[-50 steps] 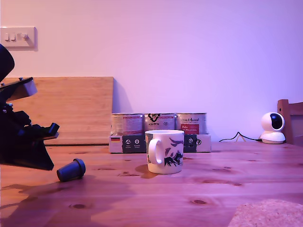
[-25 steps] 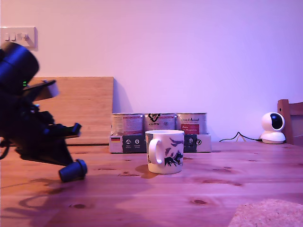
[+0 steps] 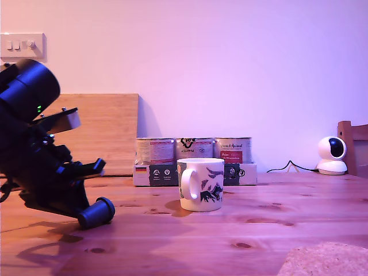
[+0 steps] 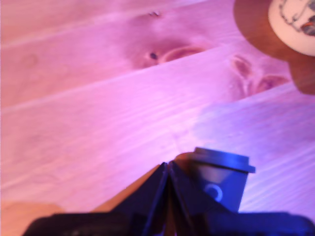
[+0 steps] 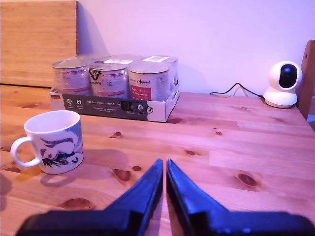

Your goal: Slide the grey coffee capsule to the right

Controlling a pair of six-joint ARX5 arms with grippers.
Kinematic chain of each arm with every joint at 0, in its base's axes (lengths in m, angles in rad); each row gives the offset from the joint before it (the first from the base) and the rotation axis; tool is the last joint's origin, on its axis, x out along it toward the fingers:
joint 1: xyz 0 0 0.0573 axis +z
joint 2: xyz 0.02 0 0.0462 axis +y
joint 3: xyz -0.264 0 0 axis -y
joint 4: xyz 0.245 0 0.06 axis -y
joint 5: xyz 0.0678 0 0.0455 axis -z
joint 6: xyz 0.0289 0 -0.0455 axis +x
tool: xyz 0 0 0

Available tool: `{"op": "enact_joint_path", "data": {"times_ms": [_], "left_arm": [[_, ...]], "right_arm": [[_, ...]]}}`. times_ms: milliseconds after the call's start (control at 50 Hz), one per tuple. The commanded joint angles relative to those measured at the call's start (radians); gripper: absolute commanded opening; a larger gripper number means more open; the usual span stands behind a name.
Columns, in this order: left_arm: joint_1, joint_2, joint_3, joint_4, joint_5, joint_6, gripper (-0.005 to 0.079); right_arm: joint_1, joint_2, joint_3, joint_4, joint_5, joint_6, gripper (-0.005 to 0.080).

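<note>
Lying on its side on the wooden table at the exterior view's left, the grey coffee capsule touches the pinched-together tips of my first gripper, while my second gripper, also closed, holds nothing.

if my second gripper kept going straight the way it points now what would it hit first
Probably the pack of cans at the back of the table. My second gripper is shut, with bare wood ahead; the white mug sits off its line. Depth is unclear.
</note>
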Motion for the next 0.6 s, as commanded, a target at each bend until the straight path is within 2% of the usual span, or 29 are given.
{"op": "enact_joint_path", "data": {"times_ms": [0, 420, 580], "left_arm": [[-0.015, 0.017, -0.013, -0.018, 0.002, -0.018, -0.002], [-0.089, 0.017, -0.013, -0.046, 0.011, -0.129, -0.002], [-0.109, 0.017, -0.013, -0.054, 0.047, -0.174, -0.002]], "right_arm": [[-0.001, 0.0, 0.002, 0.011, -0.003, 0.005, -0.0012], [-0.001, 0.0, 0.002, 0.011, -0.003, 0.005, -0.0012], [-0.001, 0.0, 0.002, 0.011, -0.003, 0.009, -0.0012]]}}
